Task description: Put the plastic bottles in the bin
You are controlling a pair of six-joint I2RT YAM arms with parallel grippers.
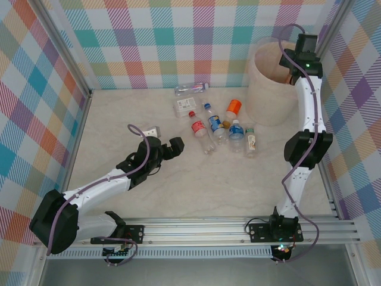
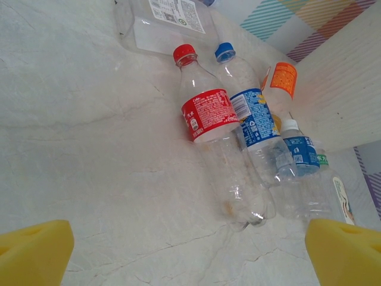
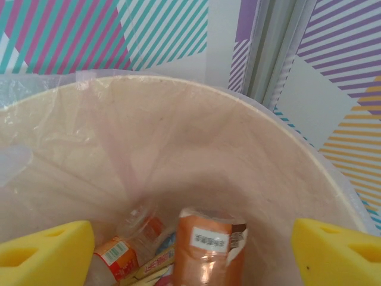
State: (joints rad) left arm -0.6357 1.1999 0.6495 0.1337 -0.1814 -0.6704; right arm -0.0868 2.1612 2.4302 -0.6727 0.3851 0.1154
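Several plastic bottles lie in a cluster mid-table: a red-capped one [image 1: 200,132] [image 2: 208,113], a blue-capped one [image 1: 215,124] [image 2: 247,110], an orange-capped one [image 1: 233,109] [image 2: 281,80], a small white-capped one [image 1: 236,132] [image 2: 297,149] and a green-capped one [image 1: 250,142] [image 2: 333,187]. My left gripper [image 1: 171,149] [image 2: 190,262] stands open just left of them, nothing between its yellow pads [image 2: 33,253]. My right gripper [image 1: 292,71] [image 3: 190,256] hangs open over the bin [image 1: 268,95] [image 3: 178,83]. Below it, an orange-labelled bottle [image 3: 208,250] lies in the bin among others.
A clear plastic box and a clear bottle lie behind the cluster. A small white box [image 1: 150,130] lies beside my left wrist. Plaid walls close in the table, and the bin stands in the far right corner.
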